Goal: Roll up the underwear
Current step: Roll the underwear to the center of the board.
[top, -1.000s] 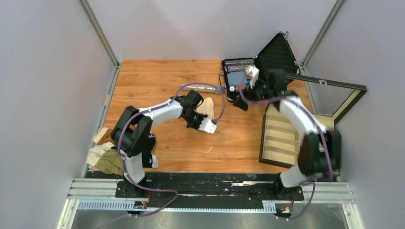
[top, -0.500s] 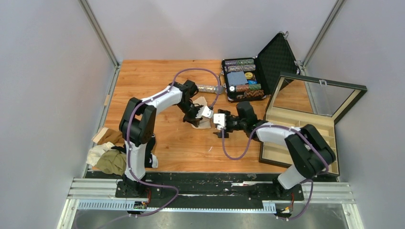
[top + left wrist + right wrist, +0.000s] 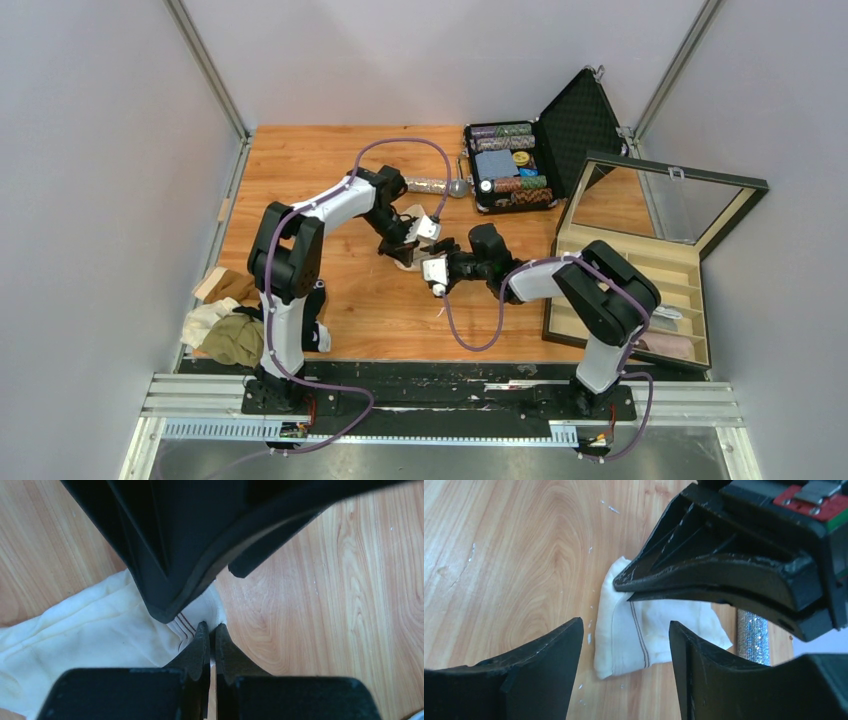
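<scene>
A cream underwear (image 3: 405,260) (image 3: 100,630) (image 3: 644,630) lies folded on the wooden table, near the middle. My left gripper (image 3: 405,250) (image 3: 210,626) (image 3: 616,586) is shut, pinching one corner of the cloth by its striped hem. My right gripper (image 3: 420,266) (image 3: 624,645) faces it from the right, open, hanging over the same cloth, which shows between its two fingers without touching them. In the left wrist view the right fingers (image 3: 165,555) loom dark just above the pinched corner.
Several more garments (image 3: 225,330) are heaped at the table's near left edge. A glittery microphone (image 3: 432,185) (image 3: 751,635) lies just behind the cloth. An open chip case (image 3: 510,165) stands at the back, and a wooden box with a glass lid (image 3: 620,290) on the right.
My right arm has swung from the chip case down to the cream underwear, and its jaws have narrowed somewhat. The left gripper has shifted slightly back and left, still pinching the cloth.
</scene>
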Robot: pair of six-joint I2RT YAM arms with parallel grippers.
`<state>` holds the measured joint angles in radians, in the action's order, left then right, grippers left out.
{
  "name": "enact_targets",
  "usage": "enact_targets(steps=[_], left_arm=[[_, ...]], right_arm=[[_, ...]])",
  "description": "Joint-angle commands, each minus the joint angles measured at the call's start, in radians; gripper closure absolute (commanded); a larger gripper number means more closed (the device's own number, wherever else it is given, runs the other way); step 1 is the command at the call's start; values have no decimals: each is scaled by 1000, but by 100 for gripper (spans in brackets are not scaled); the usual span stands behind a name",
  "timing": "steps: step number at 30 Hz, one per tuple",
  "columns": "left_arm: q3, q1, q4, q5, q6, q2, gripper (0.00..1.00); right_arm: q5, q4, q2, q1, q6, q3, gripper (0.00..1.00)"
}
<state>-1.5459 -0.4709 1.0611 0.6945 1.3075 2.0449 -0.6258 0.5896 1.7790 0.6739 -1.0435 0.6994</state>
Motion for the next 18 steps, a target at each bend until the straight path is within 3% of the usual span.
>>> enact_targets(steps=[1,4,12,18], left_arm=[[-23,-1,0,45,-22,-12,100],[-19,4,-1,53,-21,-16,100],[-17,9,-18,57,-40,-19,100],[-14,16,-26,66,-45,-23,100]], right_arm=[[9,112,19,18,-18,10,37],[44,96,52,34,-37,29,47],[47,37,55,35,-61,23,47],[131,33,116,41,-57,72,66]])
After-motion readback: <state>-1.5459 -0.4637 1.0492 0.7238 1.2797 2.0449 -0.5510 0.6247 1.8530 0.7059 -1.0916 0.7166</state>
